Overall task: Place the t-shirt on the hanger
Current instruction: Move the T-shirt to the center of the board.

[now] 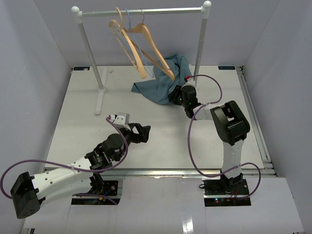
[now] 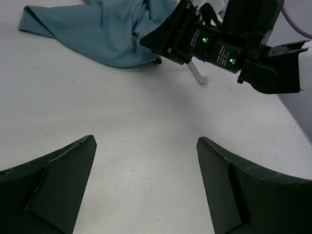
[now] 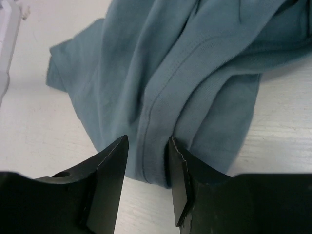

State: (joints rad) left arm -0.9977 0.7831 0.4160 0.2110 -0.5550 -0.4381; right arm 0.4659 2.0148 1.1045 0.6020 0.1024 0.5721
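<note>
Wrist view alone shows right claw (image 3: 147, 146) straddling t-shirt (image 3: 195, 63).

White garment rail (image 1: 165, 9) stood at the table's 12 o'clock, blue wire hanger (image 1: 127, 13) and tan-hooked wooden hanger (image 1: 131, 56) hung on it, white table (image 1: 73, 126) enclosed by pale walls (image 1: 29, 73)

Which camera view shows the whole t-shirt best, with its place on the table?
The top external view: the t-shirt lies crumpled on the table by the rack, mostly in sight. The left wrist view shows only part of the t-shirt, from low down. The right wrist view shows a large part of the t-shirt with several folds, very close.
</note>
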